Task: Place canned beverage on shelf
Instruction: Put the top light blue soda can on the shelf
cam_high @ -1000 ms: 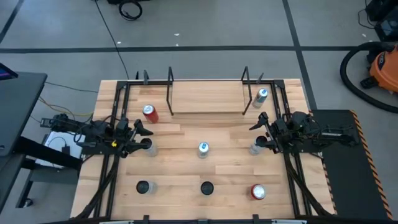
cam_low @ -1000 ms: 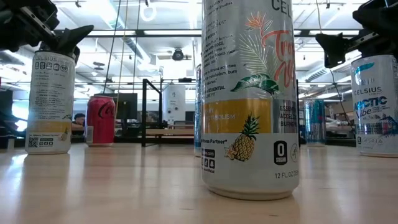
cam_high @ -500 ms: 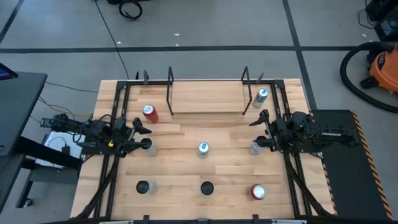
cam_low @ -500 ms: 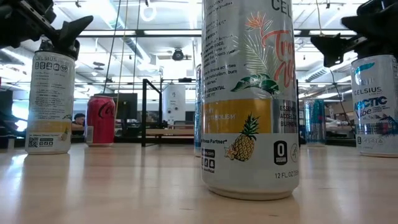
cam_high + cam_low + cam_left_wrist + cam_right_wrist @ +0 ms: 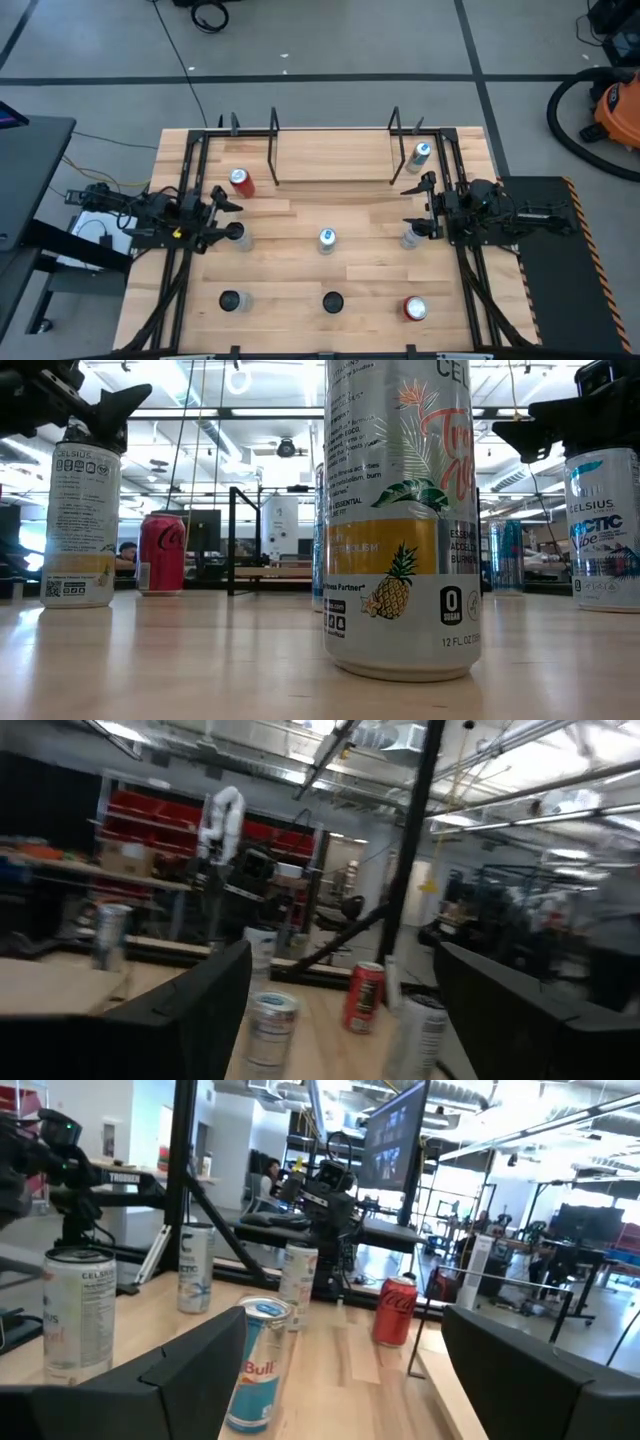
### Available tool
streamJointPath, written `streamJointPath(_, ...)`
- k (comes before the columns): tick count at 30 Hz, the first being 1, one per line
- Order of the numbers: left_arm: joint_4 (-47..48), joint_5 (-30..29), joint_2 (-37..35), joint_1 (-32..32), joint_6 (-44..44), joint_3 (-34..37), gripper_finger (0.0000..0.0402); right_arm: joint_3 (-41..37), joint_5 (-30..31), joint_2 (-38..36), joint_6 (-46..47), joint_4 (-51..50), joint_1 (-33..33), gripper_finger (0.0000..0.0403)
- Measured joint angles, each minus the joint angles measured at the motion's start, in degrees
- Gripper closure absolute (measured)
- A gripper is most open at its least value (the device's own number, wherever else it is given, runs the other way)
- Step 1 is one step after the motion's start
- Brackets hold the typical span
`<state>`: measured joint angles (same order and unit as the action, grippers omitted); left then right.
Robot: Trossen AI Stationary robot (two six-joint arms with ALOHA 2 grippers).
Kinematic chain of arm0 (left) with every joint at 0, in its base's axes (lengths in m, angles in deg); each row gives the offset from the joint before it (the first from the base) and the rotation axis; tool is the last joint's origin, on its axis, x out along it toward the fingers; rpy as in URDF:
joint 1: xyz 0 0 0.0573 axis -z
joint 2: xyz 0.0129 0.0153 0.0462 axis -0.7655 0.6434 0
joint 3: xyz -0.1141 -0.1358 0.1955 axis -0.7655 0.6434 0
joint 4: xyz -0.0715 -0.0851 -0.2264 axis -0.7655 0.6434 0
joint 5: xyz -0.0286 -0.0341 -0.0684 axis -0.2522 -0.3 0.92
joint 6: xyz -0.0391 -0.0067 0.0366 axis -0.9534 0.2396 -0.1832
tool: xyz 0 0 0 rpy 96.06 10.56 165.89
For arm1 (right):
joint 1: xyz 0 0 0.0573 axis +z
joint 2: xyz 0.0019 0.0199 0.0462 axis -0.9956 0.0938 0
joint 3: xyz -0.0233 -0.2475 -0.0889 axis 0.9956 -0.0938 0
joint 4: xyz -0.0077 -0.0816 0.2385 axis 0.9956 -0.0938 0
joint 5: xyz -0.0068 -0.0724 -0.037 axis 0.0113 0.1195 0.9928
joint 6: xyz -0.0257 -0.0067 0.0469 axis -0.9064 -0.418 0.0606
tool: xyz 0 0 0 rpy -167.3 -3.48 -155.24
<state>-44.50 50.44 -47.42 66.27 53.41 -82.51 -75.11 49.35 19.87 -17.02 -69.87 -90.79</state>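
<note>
Several beverage cans stand upright on the wooden table (image 5: 300,265). A red can (image 5: 240,180) and a silver one (image 5: 420,153) stand beside the shelf (image 5: 335,165), a light-wood platform between black rod frames at the far edge, with no can on it. My left gripper (image 5: 234,217) is open at the left edge, raised above a silver can (image 5: 236,236). My right gripper (image 5: 415,207) is open at the right edge, raised above another silver can (image 5: 409,238). A pineapple-print can (image 5: 400,520) fills the low view.
More cans stand nearer the front: a silver one at the centre (image 5: 326,240), two dark-topped ones (image 5: 230,300) (image 5: 332,302) and a red one (image 5: 413,308). Black rails run along both table sides. Bare wood lies between the cans in front of the shelf.
Both grippers have rolled about the line they point along while staying where they were, at the table's left and right edges. Their fingers stand as wide apart as before. No can has moved.
</note>
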Motion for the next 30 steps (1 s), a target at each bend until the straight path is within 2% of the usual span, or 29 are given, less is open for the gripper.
streamJointPath(7,-0.16,-17.59,0.00,-0.02,0.28,0.00,0.0086,0.00,0.32,0.02,-0.02,0.96,0.00,0.0057)
streamJointPath(13,-0.18,-20.00,0.00,-0.02,0.71,0.00,0.0086,0.00,0.35,0.02,-0.15,7.44,0.00,0.0057)
streamJointPath(18,-0.03,-25.11,0.00,-0.02,0.74,0.00,0.0086,0.00,1.22,0.02,-0.20,13.20,0.00,0.0057)
streamJointPath(24,1.00,-26.23,0.00,-0.05,0.35,0.00,0.0086,0.00,14.67,0.02,-0.73,17.15,0.00,0.0057)
streamJointPath(28,1.56,-26.28,0.00,-0.69,4.98,0.00,0.0086,0.00,26.43,0.61,-6.13,17.30,0.00,0.0057)
streamJointPath(30,2.05,-26.25,0.00,-0.96,6.50,0.00,0.0086,0.00,29.60,0.61,-10.92,18.85,-0.01,0.0057)
